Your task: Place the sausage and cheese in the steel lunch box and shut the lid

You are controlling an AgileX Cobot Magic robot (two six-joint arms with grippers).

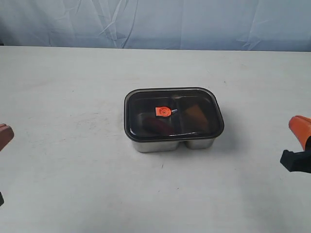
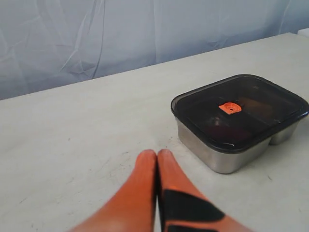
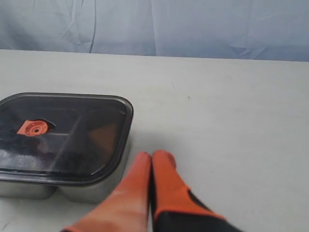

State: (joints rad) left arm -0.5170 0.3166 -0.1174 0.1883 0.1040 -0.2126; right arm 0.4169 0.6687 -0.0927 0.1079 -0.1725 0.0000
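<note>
A pale, faintly scuffed table [image 1: 73,97] fills most of the frame; a wrinkled light-blue cloth backdrop [image 1: 155,22] runs across the top edge; soft, even light.

Your exterior camera sits high in front of the tabletop [image 1: 73,97]. It tilts down and faces the blue backdrop [image 1: 155,22], with the steel lunch box [image 1: 167,144] at mid-frame, at middle range. Your wrist cameras ride low, close above the tabletop. One looks forward along the left hand [image 2: 157,153], the other along the right hand [image 3: 152,155], both toward that same backdrop. The exterior view catches only the tips of those hands, at its side edges. The box looms larger in the right wrist view. All three views share the box, its lid [image 1: 146,104] and the tabletop around it.
</note>
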